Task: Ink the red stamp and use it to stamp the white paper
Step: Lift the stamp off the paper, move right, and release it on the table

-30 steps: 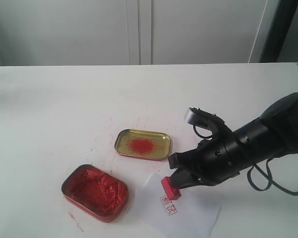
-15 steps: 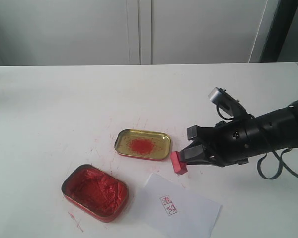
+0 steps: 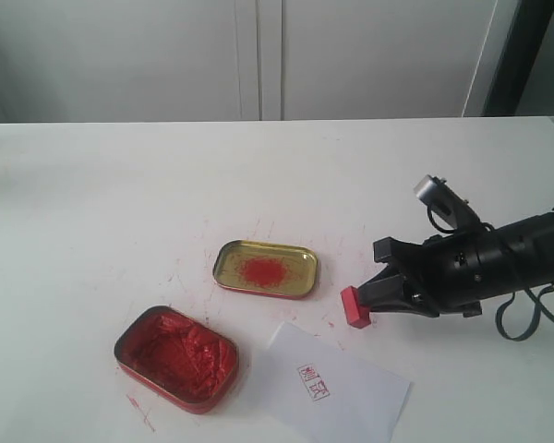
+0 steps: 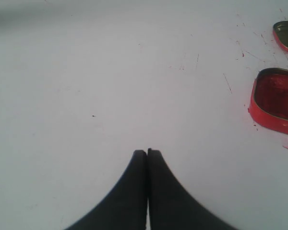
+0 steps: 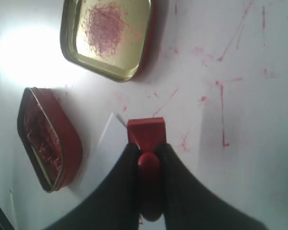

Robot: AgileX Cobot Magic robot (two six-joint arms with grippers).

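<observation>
exterior view is showing the right gripper (image 3: 367,297) reaching in low over the white table (image 3: 120,203) and clamping the red stamp (image 3: 355,307), a small plastic block with a square face and a rounded knob, its face hanging just above the bare surface between the gold tin (image 3: 265,269), a shallow oval metal lid with a red smear, and the white paper (image 3: 351,392), a plain rectangular sheet lying near the front edge and already carrying a small red seal print (image 3: 314,383); the red-filled tin (image 3: 177,357), an oval metal ink tin, is sitting well apart on the left side. left wrist view is showing the left gripper (image 4: 147,155) with its jaws pressed together on nothing, hovering over empty table beside the tins. right wrist view is showing the black fingers (image 5: 127,165) pinching the stamp's knob from both sides, the block pointing toward a corner of the paper. judging by the print, stamping is looking done and the stamp is being carried clear; the next move is calling for a level set-down on bare table, then parting the fingers.
</observation>
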